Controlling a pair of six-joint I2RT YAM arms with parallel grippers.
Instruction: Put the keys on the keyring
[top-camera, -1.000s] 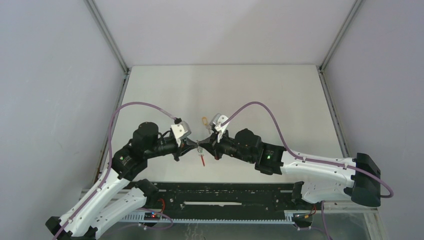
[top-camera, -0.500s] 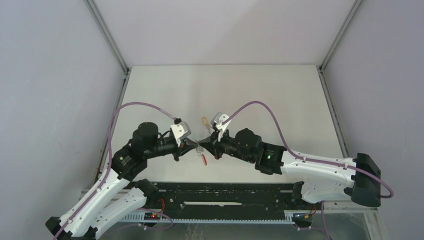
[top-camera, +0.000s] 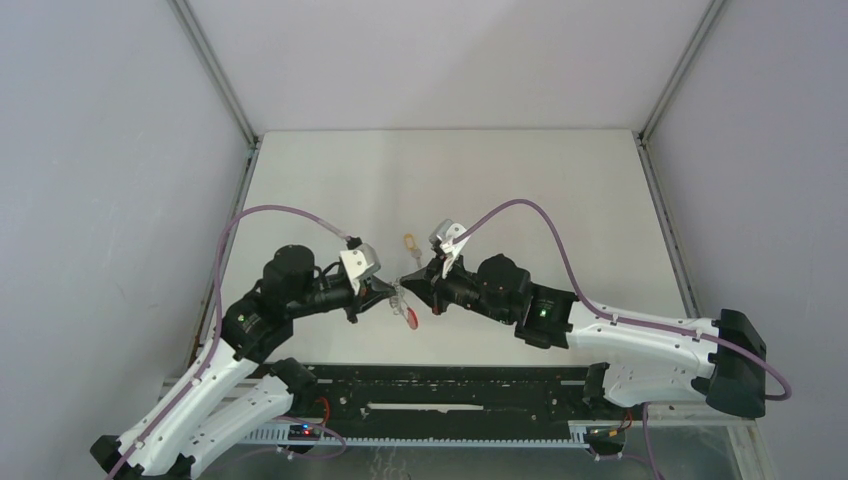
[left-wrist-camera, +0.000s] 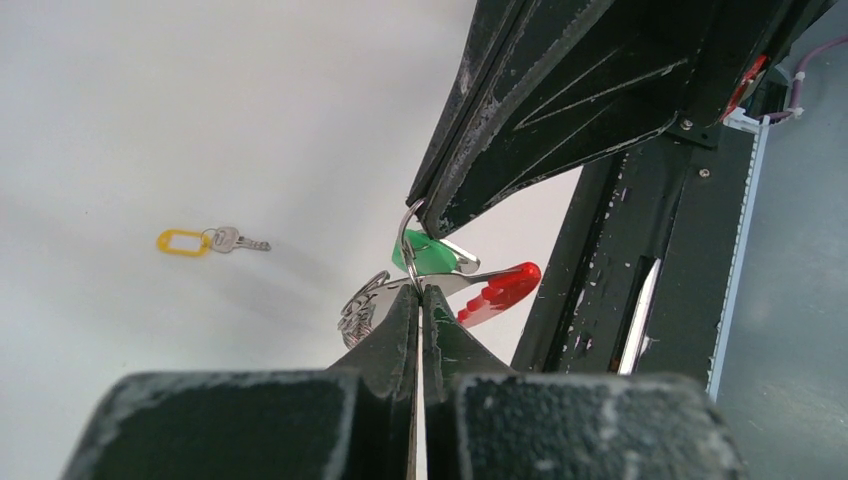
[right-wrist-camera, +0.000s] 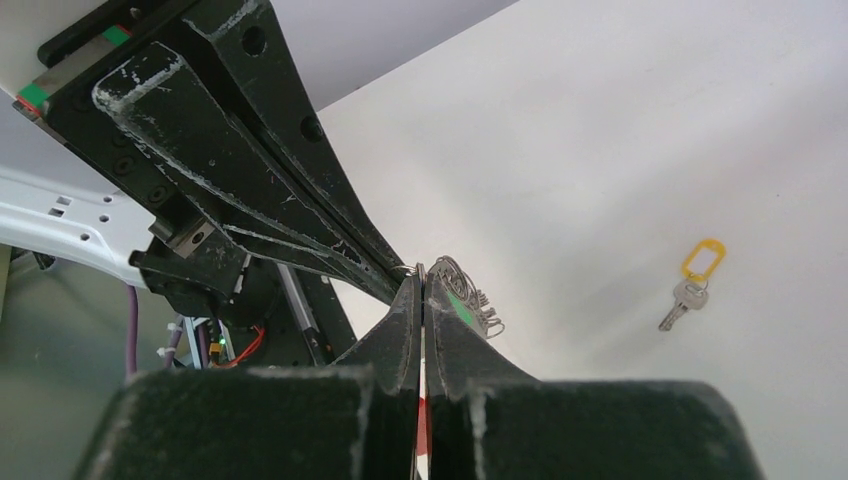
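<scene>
1. Near the front-centre of the table (top-camera: 560, 200), my two grippers meet tip to tip. The left gripper (top-camera: 388, 292) sits at 9 o'clock of the meeting point and the right gripper (top-camera: 420, 284) at 3 o'clock.
2. The keyring (top-camera: 402, 298) is between the tips, off the table surface.
3. Left jaws: pressed together, pinching the keyring's silver wire-loop part. In the left wrist view the fingertips (left-wrist-camera: 405, 305) show only a hairline gap.
4. Right jaws: also pressed together, pinching the thin ring wire (left-wrist-camera: 405, 228). My right fingertips (right-wrist-camera: 408, 295) close right at the wire in the right wrist view.
5. The red section (left-wrist-camera: 500, 290) of the keyring sticks out at roughly 3 o'clock from my left tips in the left wrist view. In the top view it is at about 5 o'clock of the pinch.
6. The green-headed key (left-wrist-camera: 425, 255) is against the ring wire, between the two pairs of tips. It is also visible as a green sliver in the right wrist view. I cannot tell whether it is threaded on.
7. The yellow-headed key (top-camera: 408, 241) lies flat on the table at 12 o'clock of the keyring, apart from it and from both grippers.
8. From the left wrist it shows at 9 o'clock of the ring, with the blade pointing toward 3 o'clock.
</scene>
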